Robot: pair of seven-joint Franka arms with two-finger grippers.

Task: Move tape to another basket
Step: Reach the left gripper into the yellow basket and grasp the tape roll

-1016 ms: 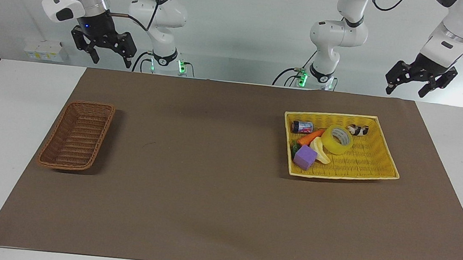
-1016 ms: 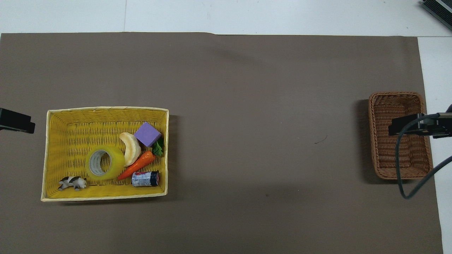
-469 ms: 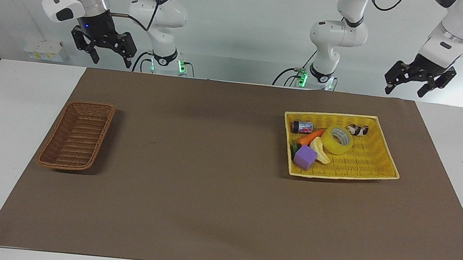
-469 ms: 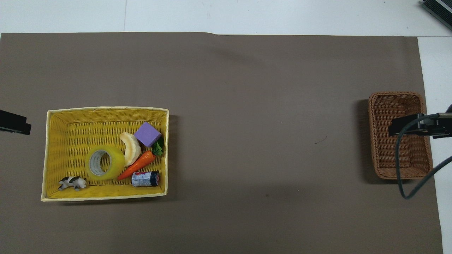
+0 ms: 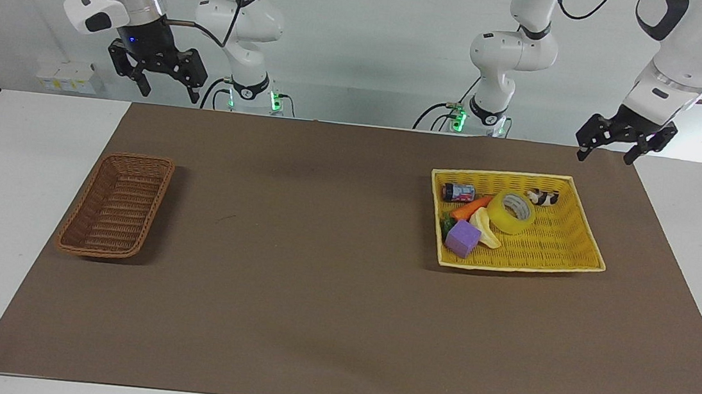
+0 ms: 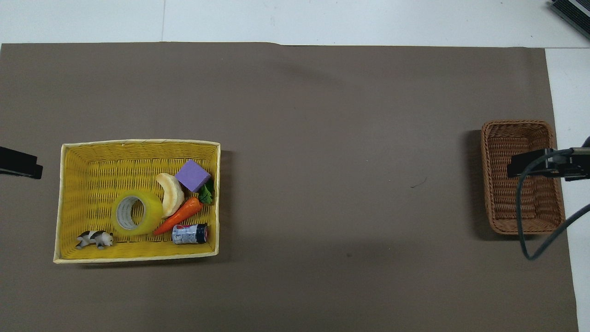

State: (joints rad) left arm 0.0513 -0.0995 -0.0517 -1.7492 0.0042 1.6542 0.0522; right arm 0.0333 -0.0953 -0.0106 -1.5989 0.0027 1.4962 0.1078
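The tape, a translucent yellow roll with a grey-white core, lies flat in the yellow woven tray at the left arm's end of the table. The brown wicker basket stands empty at the right arm's end. My left gripper hangs open and empty above the mat's edge, just off the tray's corner. My right gripper waits open and empty, high over the brown basket.
In the tray beside the tape lie a purple cube, a banana piece, a carrot, a small can and a toy cow. A brown mat covers the white table.
My left gripper has come down and moved toward the yellow tray. The right arm, the tape and both containers have stayed put.
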